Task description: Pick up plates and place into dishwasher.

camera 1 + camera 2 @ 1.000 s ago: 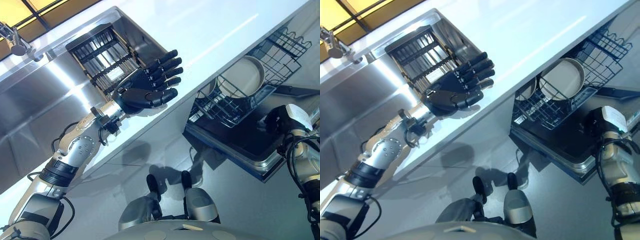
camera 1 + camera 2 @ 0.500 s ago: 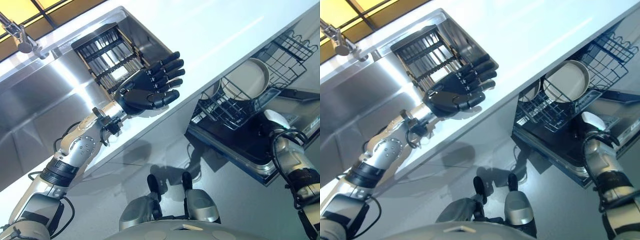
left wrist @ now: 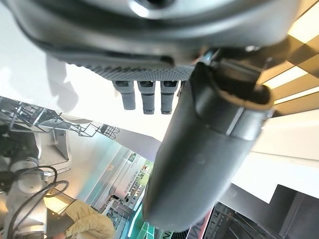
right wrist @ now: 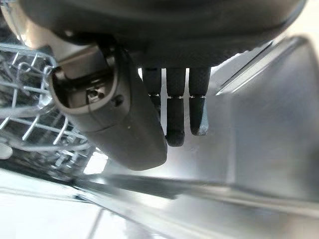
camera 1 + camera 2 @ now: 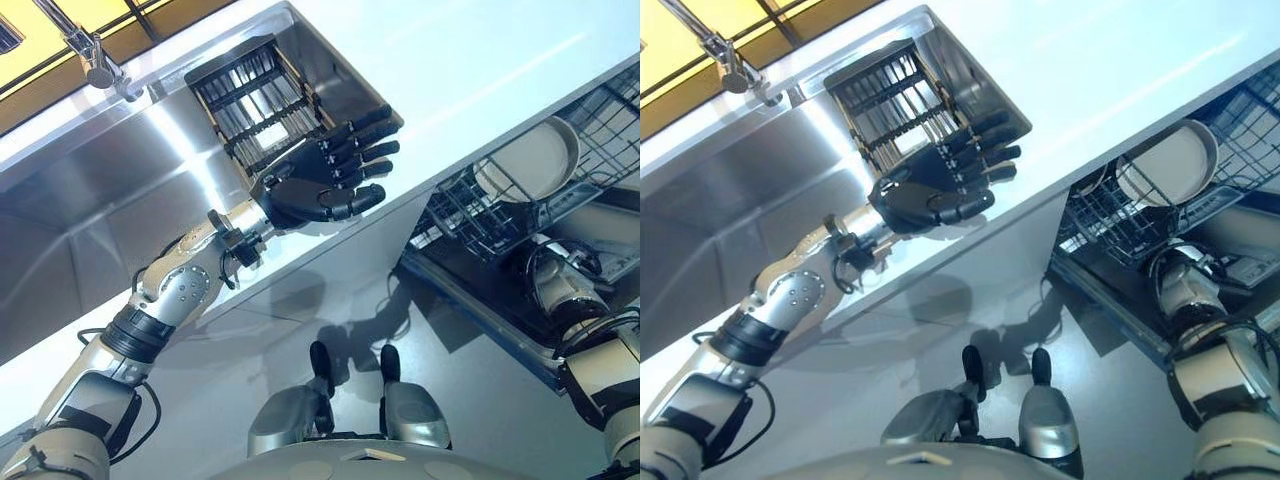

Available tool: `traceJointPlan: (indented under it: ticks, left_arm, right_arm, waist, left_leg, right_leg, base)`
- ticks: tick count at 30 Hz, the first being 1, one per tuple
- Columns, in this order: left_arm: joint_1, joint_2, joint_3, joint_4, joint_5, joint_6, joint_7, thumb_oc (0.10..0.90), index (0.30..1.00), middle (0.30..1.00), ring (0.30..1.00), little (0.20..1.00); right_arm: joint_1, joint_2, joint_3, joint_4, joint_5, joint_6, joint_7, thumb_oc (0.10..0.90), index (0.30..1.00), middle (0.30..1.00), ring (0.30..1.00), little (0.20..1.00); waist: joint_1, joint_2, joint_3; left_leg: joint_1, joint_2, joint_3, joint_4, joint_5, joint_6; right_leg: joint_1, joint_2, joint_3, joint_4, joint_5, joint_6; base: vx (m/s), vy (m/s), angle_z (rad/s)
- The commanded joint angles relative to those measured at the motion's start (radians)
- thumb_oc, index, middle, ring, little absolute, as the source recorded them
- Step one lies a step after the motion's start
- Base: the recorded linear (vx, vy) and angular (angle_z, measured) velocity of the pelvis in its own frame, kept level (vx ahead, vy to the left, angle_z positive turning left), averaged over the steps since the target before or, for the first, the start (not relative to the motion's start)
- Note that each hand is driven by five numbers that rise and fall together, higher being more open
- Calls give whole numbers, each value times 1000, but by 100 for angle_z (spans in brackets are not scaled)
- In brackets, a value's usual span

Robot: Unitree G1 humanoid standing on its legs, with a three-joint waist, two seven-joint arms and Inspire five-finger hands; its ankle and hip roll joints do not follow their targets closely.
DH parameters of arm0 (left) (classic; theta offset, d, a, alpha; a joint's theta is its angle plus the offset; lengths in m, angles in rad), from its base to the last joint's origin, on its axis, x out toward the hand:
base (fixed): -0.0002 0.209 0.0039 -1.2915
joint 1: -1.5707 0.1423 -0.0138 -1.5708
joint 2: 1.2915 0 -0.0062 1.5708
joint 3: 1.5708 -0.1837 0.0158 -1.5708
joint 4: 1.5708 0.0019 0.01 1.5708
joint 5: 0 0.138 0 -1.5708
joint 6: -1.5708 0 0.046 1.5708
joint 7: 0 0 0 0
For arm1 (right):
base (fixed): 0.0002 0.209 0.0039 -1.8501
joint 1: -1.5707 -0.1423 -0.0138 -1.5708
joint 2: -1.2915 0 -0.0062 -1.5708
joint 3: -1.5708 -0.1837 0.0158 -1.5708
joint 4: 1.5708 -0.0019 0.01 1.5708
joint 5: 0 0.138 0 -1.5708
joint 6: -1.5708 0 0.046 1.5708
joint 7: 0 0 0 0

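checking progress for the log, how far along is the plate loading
Done: two plates stand in the dishwasher rack. In hand: nothing; the left hand hovers open over the counter beside the sink rack, the right hand hangs closed by the dishwasher. No further plates visible.

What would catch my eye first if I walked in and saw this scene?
Probably the robot's dark left hand, held open with fingers spread over the white counter beside the steel sink. Next, the pale plates standing in the wire dishwasher rack, under the counter on the right.

The countertop (image 5: 470,70) overhangs the rack (image 5: 480,200), seemingly narrowing access above its plates (image 5: 527,160).
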Motion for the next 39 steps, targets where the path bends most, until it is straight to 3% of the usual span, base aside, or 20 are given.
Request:
traceJointPlan:
  ticks: [1, 6, 11, 20, 24, 32, 36, 39]
  left_arm:
    - [-94, -38, -23, 12, -21, -77, -41, 800, 900, 900, 900, 900]
    - [-83, -44, -24, 22, -13, -83, -43, 800, 900, 900, 900, 900]
    - [-83, -38, -25, 30, -28, -93, -42, 800, 900, 900, 900, 900]
    - [-92, -14, -26, 56, -59, -76, -48, 800, 900, 900, 900, 900]
    - [-94, -23, -29, 78, -57, -80, -65, 800, 900, 900, 900, 900]
    - [-96, -30, -11, 79, -42, -45, -70, 800, 900, 900, 900, 900]
    - [-96, -11, -5, 72, -41, -39, -71, 800, 900, 900, 900, 900]
    - [-67, 15, 21, 44, -58, -28, -58, 800, 900, 900, 900, 900]
  right_arm:
    - [-257, -18, 36, -71, 68, -102, -141, 100, 300, 300, 300, 200]
    - [-316, -26, 35, -139, 94, -134, -233, 100, 300, 300, 300, 200]
    - [-380, -55, 54, -174, 84, -120, -250, 100, 300, 300, 300, 200]
    - [-475, -111, 123, -249, 50, -24, -206, 100, 300, 300, 300, 200]
    - [-490, -109, 139, -246, 26, -19, -178, 100, 300, 300, 300, 200]
    - [-394, -101, 126, -206, -29, 20, -51, 100, 300, 300, 300, 200]
    - [-322, -125, 107, -201, -43, -6, -26, 100, 300, 300, 300, 200]
    - [-185, -170, 33, -276, -20, -32, -46, 100, 300, 300, 300, 200]
  waist:
    - [62, -2, 17]
    - [65, 1, 11]
    - [68, 3, 1]
    - [72, -27, -26]
    - [72, -37, -38]
    - [68, -62, -62]
    - [56, -73, -69]
    - [30, -90, -82]
  left_leg:
    - [10, -31, -21, 25, -100, -19]
    - [3, -38, -30, 26, -100, -16]
    - [5, -44, -33, 23, -99, -15]
    - [17, -45, -36, 21, -105, -13]
    - [20, -45, -36, 21, -107, -13]
    - [39, -37, -17, 17, -117, -12]
    - [51, -33, -6, 15, -123, -11]
    - [67, -26, 13, 15, -132, -9]
  right_leg:
    - [-89, 18, 17, 143, -76, 24]
    - [-100, 19, 17, 153, -79, 21]
    - [-101, 18, 13, 155, -80, 21]
    - [-89, 22, 8, 153, -79, 24]
    - [-84, 24, 9, 151, -79, 26]
    - [-63, 28, 11, 136, -79, 29]
    - [-57, 29, 18, 133, -76, 34]
    - [-53, 33, 34, 137, -76, 40]
  base:
    - [-21, 10, 11]
    - [2, 21, 7]
    - [5, 17, 2]
    - [13, -3, 1]
    - [22, 0, 2]
    - [0, 0, 0]
    - [0, 0, 0]
    - [9, 34, -4]
